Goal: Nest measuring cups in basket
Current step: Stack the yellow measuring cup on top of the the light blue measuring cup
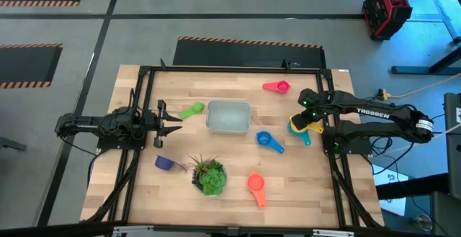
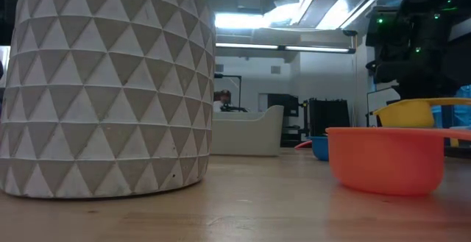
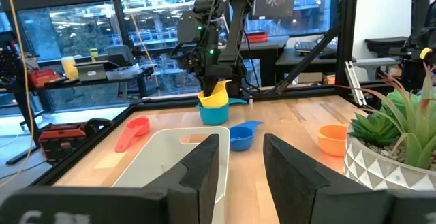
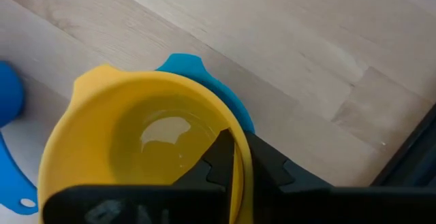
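Two cups meet near the table's right edge: the right gripper [image 1: 305, 119] pinches the yellow cup's [image 4: 146, 149] rim, holding it over the teal cup [image 3: 215, 112]. Mid-table, the basket [image 1: 229, 117] sits empty. The left gripper [image 1: 171, 120] waits open beside it.

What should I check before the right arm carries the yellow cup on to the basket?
1. Grip: right gripper fingers pinch the yellow cup's rim. Ok.
2. Lift: the yellow cup sits over the teal cup; whether they touch, cannot tell.
3. Basket: nothing shows inside it. Ok.
4. Path: the blue cup lies on the table between the gripper and the basket. Ok only if carried above it.
5. Left gripper: fingers open, close to the basket's left side beside the green cup. Ok for approach room.
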Controlling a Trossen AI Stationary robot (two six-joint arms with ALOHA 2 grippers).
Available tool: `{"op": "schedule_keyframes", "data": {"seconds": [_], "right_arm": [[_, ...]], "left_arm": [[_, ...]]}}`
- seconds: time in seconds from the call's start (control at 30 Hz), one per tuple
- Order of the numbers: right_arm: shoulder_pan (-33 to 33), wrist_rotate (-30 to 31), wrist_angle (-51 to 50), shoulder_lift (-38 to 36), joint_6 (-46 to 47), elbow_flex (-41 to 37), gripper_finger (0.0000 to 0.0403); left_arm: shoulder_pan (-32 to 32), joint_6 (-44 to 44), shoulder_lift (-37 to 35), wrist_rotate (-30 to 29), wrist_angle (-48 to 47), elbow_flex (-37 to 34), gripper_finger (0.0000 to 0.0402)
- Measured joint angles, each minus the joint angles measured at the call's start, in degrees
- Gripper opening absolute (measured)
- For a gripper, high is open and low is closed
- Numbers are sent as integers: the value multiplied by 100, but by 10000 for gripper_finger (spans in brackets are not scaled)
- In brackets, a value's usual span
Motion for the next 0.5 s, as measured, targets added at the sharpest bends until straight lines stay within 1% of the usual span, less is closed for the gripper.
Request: {"op": "schedule_keyframes", "data": {"seconds": [0.5], "right_arm": [[0, -39, 105, -2, -4, 0, 34]], "left_arm": [[-1, -1, 1, 2, 0, 0, 110]]}}
